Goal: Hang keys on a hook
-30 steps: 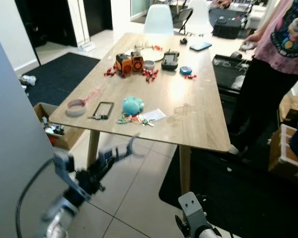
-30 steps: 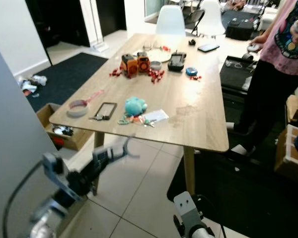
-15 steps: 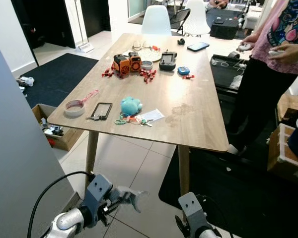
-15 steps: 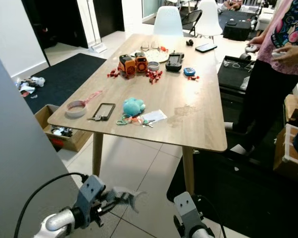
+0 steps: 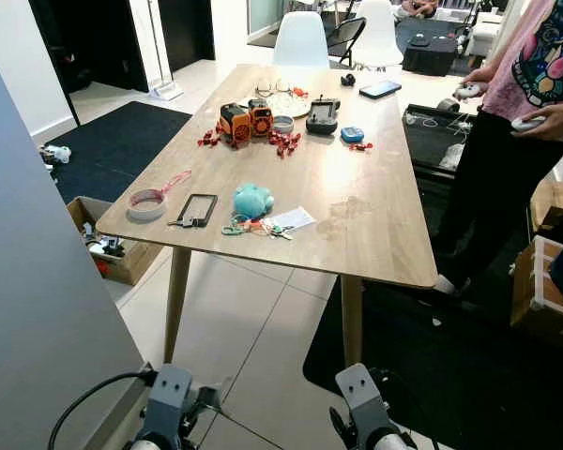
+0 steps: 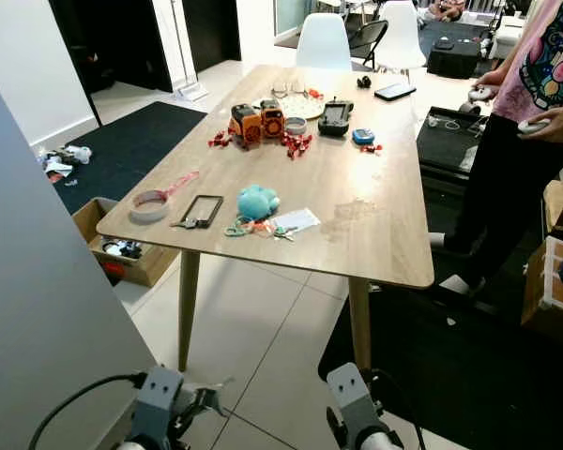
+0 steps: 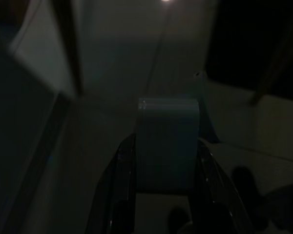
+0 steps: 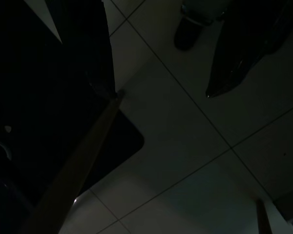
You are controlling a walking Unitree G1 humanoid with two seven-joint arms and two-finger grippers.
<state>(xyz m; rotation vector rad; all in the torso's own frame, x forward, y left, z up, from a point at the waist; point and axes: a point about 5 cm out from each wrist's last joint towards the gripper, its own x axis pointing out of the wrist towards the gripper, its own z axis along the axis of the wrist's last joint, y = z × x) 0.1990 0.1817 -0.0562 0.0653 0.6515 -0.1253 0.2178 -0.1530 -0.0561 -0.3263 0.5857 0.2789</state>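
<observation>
Left gripper (image 7: 158, 161) low, well above floor in front of table: fingers (image 7: 118, 195) apart, pale block between them. Right gripper (image 8: 161, 53) low too, fingers (image 8: 239, 58) wide apart over tiles.

Keys (image 5: 263, 228) lie on table (image 5: 375, 234), near front edge, just beside blue plush toy (image 5: 251, 200). Cardboard box (image 5: 113, 248) on floor left of table, small things inside, too small to tell. No writing readable. Person (image 5: 521, 112) stands right of table.

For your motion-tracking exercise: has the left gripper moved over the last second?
Yes. The left gripper moved down but is still well above the floor tiles.
</observation>
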